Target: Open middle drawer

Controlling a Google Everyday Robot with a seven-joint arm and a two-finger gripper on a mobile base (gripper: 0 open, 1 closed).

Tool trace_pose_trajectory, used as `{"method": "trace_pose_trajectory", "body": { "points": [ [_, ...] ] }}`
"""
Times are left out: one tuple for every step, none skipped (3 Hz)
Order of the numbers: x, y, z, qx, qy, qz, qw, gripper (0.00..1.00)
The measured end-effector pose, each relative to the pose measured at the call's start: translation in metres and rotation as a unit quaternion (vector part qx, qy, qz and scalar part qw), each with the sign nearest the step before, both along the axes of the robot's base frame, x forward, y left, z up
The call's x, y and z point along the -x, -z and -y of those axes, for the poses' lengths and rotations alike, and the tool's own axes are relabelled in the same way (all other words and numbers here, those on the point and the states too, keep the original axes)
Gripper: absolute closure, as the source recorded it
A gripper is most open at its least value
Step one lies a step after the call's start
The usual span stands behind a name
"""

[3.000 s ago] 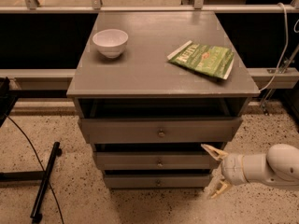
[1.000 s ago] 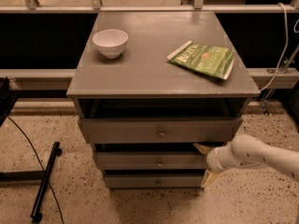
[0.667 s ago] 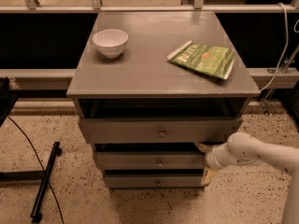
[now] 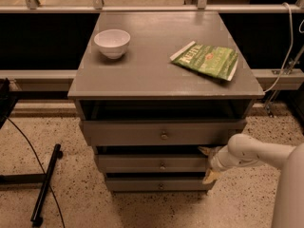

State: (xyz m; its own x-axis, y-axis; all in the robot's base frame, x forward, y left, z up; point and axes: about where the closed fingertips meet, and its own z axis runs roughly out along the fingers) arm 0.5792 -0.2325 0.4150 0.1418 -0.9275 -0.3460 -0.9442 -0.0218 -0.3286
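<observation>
Camera view shows the middle drawer (image 4: 133, 164) low in the centre of the frame, its front set back beneath the top drawer (image 4: 128, 133). The small knob (image 4: 162, 166) at its centre is untouched. The pincer (image 4: 208, 164) sits at the drawer front's right edge, released, with 1 fingertip (image 4: 205, 150) near the top corner and the other by the bottom corner. The white arm (image 4: 256, 153) enters from the lower right. Speckled floor (image 4: 118, 208) in front lies open. On the counter (image 4: 142, 75) stand a white bowl (image 4: 112, 42) and a green bag (image 4: 205, 60) near the right rim.
</observation>
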Motion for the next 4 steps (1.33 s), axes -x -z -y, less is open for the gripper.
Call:
{"method": "trace_pose_trajectory", "body": {
  "points": [
    [0.012, -0.002, -0.006, 0.004, -0.003, -0.013, 0.9999, 0.18],
    [0.028, -0.008, -0.012, -0.003, -0.011, -0.019, 0.9998, 0.18],
    [0.057, -0.014, -0.017, -0.015, -0.028, -0.04, 0.9987, 0.19],
    [0.08, -0.019, -0.019, -0.026, -0.039, -0.06, 0.9971, 0.19]
  ]
}}
